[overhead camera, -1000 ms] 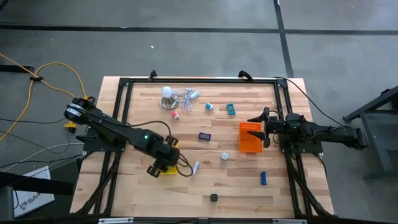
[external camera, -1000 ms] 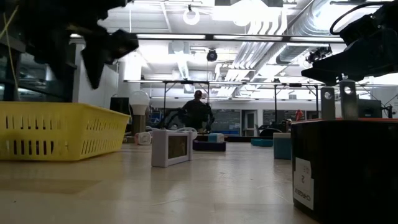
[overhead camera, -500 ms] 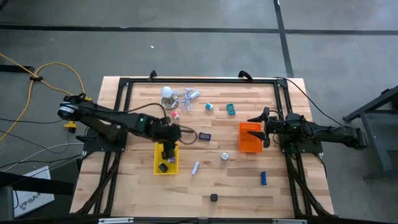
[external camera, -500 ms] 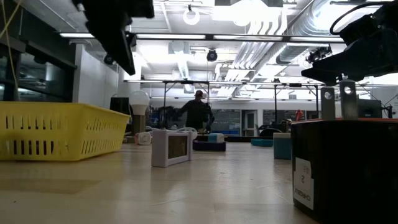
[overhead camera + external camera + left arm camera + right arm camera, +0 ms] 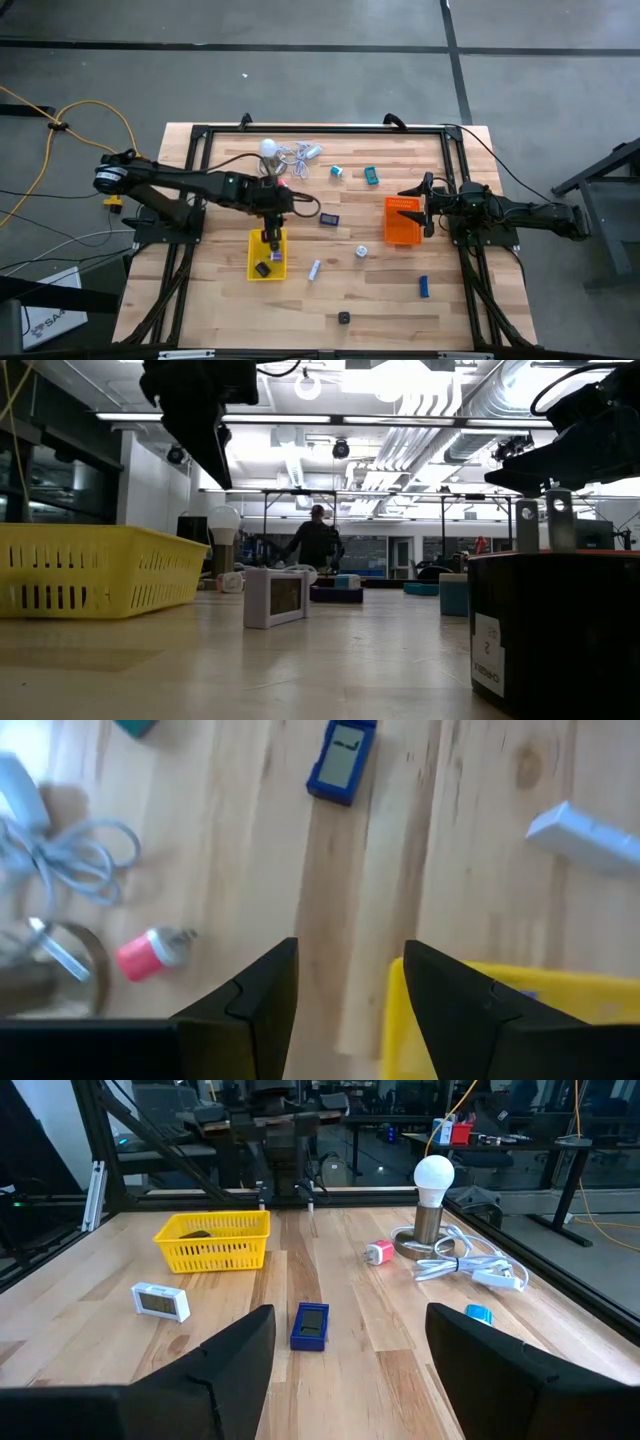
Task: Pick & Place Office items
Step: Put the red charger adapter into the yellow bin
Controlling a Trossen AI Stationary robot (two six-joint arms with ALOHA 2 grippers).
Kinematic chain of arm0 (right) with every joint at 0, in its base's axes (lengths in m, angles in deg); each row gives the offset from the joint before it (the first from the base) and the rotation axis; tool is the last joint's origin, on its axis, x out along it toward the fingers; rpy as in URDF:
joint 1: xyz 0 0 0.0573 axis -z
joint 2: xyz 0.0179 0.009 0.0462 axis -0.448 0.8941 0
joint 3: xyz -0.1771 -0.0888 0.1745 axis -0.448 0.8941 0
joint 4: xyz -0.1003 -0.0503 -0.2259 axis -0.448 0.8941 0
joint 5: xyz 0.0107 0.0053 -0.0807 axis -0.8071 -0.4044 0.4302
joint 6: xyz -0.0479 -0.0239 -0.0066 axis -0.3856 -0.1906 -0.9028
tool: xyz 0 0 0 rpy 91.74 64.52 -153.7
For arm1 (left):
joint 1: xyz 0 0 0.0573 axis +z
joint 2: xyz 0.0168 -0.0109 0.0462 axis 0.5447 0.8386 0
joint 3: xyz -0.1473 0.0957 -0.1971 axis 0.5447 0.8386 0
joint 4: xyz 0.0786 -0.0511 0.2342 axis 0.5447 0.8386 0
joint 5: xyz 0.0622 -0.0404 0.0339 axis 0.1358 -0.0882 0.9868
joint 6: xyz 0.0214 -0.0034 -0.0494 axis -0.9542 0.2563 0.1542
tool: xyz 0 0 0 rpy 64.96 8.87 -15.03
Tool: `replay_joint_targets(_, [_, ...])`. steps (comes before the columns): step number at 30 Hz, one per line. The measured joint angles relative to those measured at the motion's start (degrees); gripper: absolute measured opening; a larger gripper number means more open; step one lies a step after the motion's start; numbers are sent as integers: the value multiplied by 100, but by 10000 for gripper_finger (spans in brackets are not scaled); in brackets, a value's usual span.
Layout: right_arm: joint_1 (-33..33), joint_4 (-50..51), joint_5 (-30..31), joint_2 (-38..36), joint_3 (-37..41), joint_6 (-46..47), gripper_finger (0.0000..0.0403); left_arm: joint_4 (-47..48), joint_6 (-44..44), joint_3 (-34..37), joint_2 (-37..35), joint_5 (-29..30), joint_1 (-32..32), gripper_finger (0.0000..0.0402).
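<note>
The office items lie scattered on the wooden table: a blue device (image 5: 329, 218), a white block (image 5: 315, 269), a pink piece (image 5: 283, 184), teal pieces (image 5: 371, 176), a blue piece (image 5: 424, 287) and a black piece (image 5: 344, 318). Another black piece (image 5: 262, 268) lies inside the yellow tray (image 5: 266, 255). My left gripper (image 5: 272, 236) hangs above the tray's far end, pointing steeply down, open with bare wood showing between its fingers (image 5: 350, 950). My right gripper (image 5: 412, 206) waits at the table's right, level and open (image 5: 350, 1320), beside the orange tray (image 5: 402, 222).
A white bulb-shaped lamp (image 5: 268, 150) with a pale cord (image 5: 298, 157) stands at the far left of the table. A black metal frame (image 5: 200, 135) runs around the table's edges. In the low view a large dark block (image 5: 555, 630) stands close by on the right.
My left gripper has swung from over the yellow tray's near end toward the table's far edge, rising a little and rolling about its own axis. The black piece in the tray, covered by the gripper a second ago, now shows.
</note>
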Motion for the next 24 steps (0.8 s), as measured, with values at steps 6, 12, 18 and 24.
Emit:
replay_joint_targets(6, [0,2,-2,0,-2,0,248,-289,-1464,1,74,-206,274,175])
replay_joint_targets(12, [0,0,-2,0,-2,-1,248,-366,-2438,0,82,-463,629,175])
replay_joint_targets(18, [0,0,-2,0,0,0,248,-356,-2789,0,82,-559,1000,175])
replay_joint_targets(24, [0,0,-1,0,-1,0,248,-232,-3369,0,97,-671,1444,175])
